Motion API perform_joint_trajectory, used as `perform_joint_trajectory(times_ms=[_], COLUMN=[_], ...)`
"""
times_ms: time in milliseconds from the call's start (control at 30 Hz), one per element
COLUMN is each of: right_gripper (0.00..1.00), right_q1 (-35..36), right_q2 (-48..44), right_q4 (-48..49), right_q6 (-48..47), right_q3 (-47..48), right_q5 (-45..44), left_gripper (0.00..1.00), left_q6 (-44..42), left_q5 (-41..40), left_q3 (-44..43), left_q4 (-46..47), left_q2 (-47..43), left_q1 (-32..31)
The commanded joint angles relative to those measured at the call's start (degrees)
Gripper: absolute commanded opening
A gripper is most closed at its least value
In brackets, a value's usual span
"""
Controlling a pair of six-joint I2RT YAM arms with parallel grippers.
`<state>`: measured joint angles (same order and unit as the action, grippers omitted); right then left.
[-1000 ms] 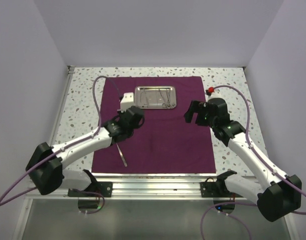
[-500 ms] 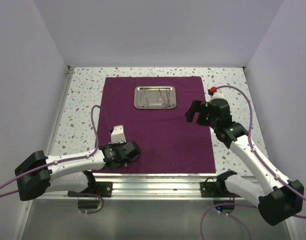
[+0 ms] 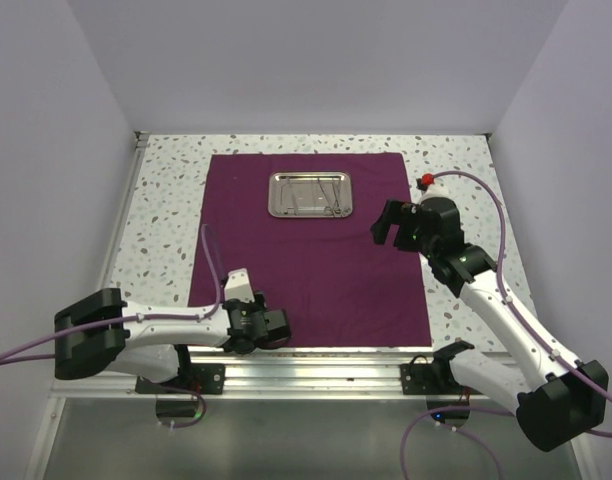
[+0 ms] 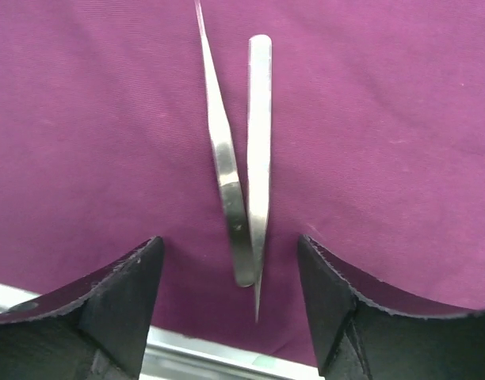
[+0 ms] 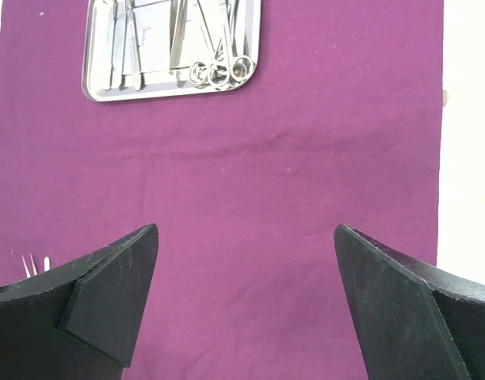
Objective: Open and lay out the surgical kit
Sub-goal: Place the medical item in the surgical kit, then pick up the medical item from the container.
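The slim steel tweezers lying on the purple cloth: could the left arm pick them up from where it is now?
Probably yes. The slim steel tweezers lie flat on the dark purple cloth, directly between the left gripper's open jaws, and nothing covers them. The jaws seem only to need lowering and closing.

Speckled table (image 3: 164,205) carries flat maroon cloth (image 3: 316,270); small red fitting on right arm.

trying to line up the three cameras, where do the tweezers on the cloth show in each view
Top external: not visible; the left gripper covers that spot at the cloth's near edge.
Left wrist: the tweezers lie at centre frame on the cloth, between the open fingers.
Right wrist: only their tips peek out at the lower left.
Shared landmark: the maroon cloth, and the steel tray in top and right wrist views.
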<state>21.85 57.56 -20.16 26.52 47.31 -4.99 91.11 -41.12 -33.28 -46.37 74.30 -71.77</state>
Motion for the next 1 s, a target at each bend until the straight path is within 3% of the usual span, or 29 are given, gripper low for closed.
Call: perform_joint_trajectory(times_ms=[0, 167, 333, 433, 467, 567, 600, 633, 700, 733, 967], right_gripper=[0.96, 0.96, 0.96, 0.96, 0.96, 0.96, 0.96, 0.96, 0.96, 0.96, 0.97], right_q1=[0.4, 0.4, 0.4, 0.3, 0.4, 0.3, 0.3, 0.3, 0.3, 0.4, 0.4], right_q2=[-1.4, -1.6, -1.7, -1.8, -1.8, -1.8, -1.8, -1.8, -1.9, -2.0, -2.3], right_q4=[0.4, 0.6, 0.6, 0.7, 0.7, 0.7, 0.8, 0.7, 0.8, 0.7, 1.7], right_q6=[-0.2, 0.0, 0.0, 0.1, 0.1, 0.1, 0.0, 0.1, 0.0, 0.0, -0.4], right_q3=[-0.2, -0.3, -0.4, -0.7, -0.8, -0.8, -0.8, -0.8, -0.8, -0.8, -1.0], right_q5=[-0.7, -0.5, -0.2, 0.1, 0.3, 0.5, 0.6, 0.5, 0.7, 0.7, 3.9], left_gripper=[0.73, 0.75, 0.8, 0.81, 0.81, 0.79, 0.79, 0.79, 0.8, 0.81, 0.8], left_q6=[5.7, 0.8, -8.3, -17.1, -26.8, -45.5, -55.1, -58.3, -64.4, -65.8, -72.9], left_q5=[-2.6, -8.5, -20.4, -24.1, -23.9, -14.5, -10.8, -3.5, 2.5, 7.2, 15.4], left_q3=[-3.0, -7.9, -21.8, -28.9, -29.9, -29.1, -27.0, -26.8, -29.5, -31.8, -58.3], left_q4=[-6.6, -7.2, -8.0, -3.1, 0.5, 24.9, 37.7, 42.0, 49.6, 50.0, 43.8], left_q2=[-1.4, -1.4, 4.6, 8.2, 8.8, 9.2, 9.4, 10.1, 14.8, 17.2, 40.5], left_q1=[-1.0, -1.0, 0.1, 3.3, 4.7, 12.4, 16.5, 18.7, 24.1, 25.6, 32.5])
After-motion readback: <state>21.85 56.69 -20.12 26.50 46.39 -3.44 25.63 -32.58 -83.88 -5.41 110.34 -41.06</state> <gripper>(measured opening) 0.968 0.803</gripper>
